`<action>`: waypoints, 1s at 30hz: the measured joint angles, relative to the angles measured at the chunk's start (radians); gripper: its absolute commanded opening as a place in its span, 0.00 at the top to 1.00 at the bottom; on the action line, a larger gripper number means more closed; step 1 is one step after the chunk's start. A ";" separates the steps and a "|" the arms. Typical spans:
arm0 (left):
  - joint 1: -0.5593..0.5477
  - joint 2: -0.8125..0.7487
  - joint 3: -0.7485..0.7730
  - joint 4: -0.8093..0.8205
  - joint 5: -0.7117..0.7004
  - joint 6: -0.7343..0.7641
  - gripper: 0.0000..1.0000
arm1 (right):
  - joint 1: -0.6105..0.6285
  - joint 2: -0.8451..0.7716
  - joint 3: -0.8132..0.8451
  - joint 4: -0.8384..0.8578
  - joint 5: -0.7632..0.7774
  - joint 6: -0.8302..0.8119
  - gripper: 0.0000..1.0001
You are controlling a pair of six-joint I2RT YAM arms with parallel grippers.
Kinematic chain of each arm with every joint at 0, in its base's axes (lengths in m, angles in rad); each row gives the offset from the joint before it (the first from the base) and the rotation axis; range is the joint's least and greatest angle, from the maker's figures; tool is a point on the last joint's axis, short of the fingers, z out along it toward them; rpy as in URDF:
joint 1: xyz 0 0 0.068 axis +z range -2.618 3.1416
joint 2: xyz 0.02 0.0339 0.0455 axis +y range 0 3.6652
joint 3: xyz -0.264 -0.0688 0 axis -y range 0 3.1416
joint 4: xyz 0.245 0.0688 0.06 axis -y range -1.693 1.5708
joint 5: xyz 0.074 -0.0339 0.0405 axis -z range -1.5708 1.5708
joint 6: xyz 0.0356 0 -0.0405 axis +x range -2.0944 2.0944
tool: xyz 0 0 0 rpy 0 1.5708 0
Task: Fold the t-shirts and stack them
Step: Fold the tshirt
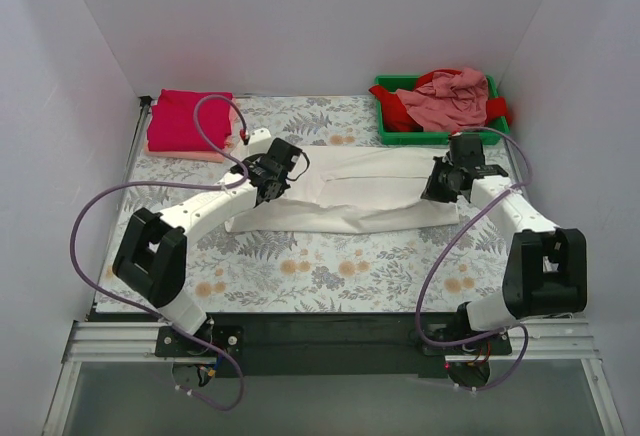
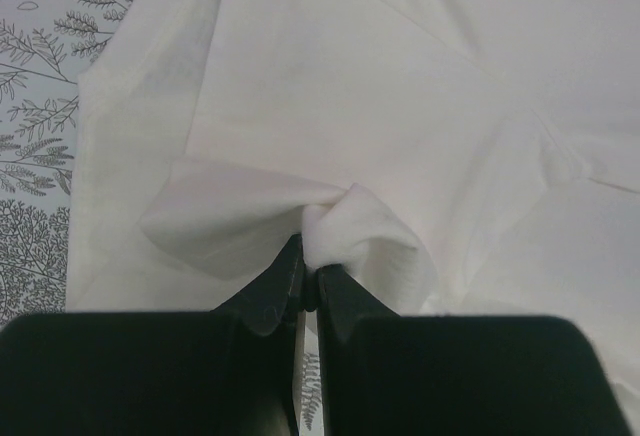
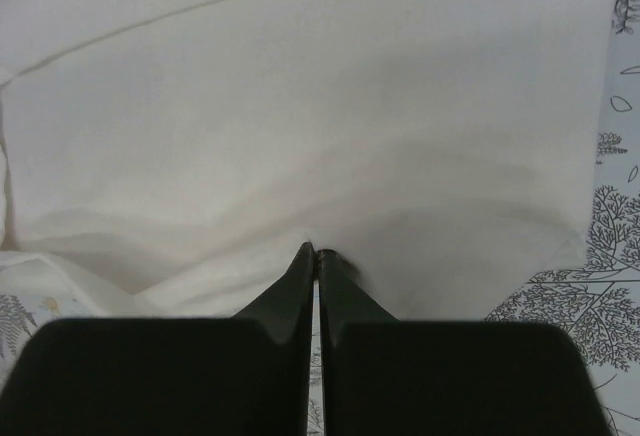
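A white t-shirt (image 1: 350, 191) lies spread crosswise on the floral table cover, its print hidden. My left gripper (image 1: 277, 178) is shut on a bunched fold of the shirt's left end; the pinch shows in the left wrist view (image 2: 312, 256). My right gripper (image 1: 447, 182) is shut on the shirt's right end, where the cloth (image 3: 300, 136) puckers at the tips (image 3: 317, 252). A folded crimson t-shirt (image 1: 188, 120) lies on a pale pink one at the back left. Dusty pink (image 1: 450, 96) and red t-shirts lie heaped in the tray.
A green plastic tray (image 1: 385, 116) stands at the back right corner. White walls close in the back and both sides. The floral cover (image 1: 330, 266) shows bare in front of the white shirt.
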 measured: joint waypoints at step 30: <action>0.132 0.371 0.310 0.140 0.024 0.198 0.79 | 0.001 0.346 0.308 0.019 0.055 -0.015 0.82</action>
